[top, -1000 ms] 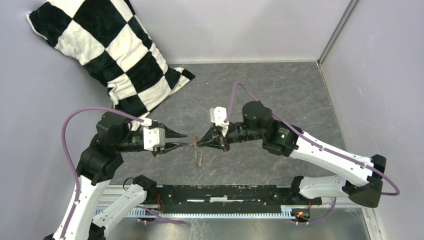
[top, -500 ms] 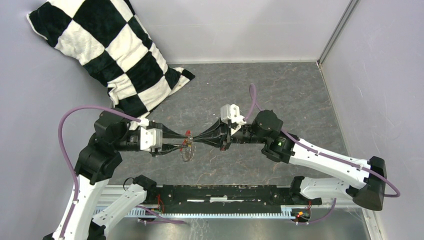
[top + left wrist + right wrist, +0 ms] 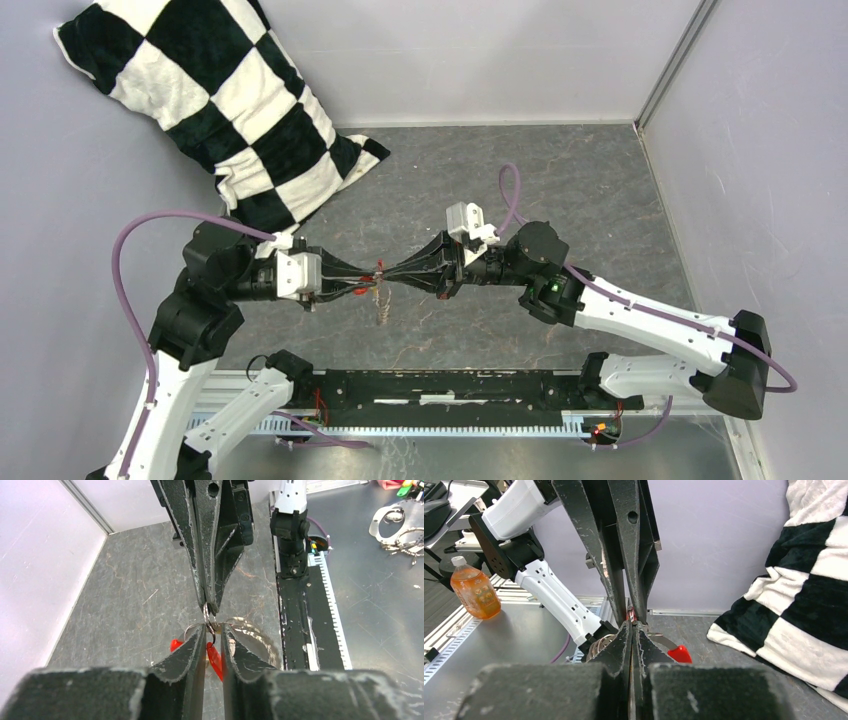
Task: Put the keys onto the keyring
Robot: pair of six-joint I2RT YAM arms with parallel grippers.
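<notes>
My two grippers meet tip to tip above the middle of the floor. The left gripper (image 3: 368, 279) (image 3: 214, 629) stands nearly shut with a narrow gap, pinching a red key; the coil-like grey keyring (image 3: 256, 636) hangs below the tips (image 3: 381, 311) (image 3: 596, 647). The right gripper (image 3: 388, 277) (image 3: 631, 626) is shut on a small thin metal ring (image 3: 208, 618) right at the left fingertips. Another red key (image 3: 680, 653) hangs beside the right fingers, its blade pointing at the tips. Red plastic (image 3: 215, 661) also shows between and beside the left fingers. The yellow key shows just below the joined tips.
A black-and-white checked pillow (image 3: 215, 105) leans in the far left corner. Grey walls close in the back and right. A black rail (image 3: 450, 385) runs along the near edge by the arm bases. An orange drink bottle (image 3: 474, 590) stands off the table.
The right gripper moved up a little and turned somewhat, still meeting the left gripper tip to tip. The left jaws closed from open. The keyring now hangs under the joined tips.
</notes>
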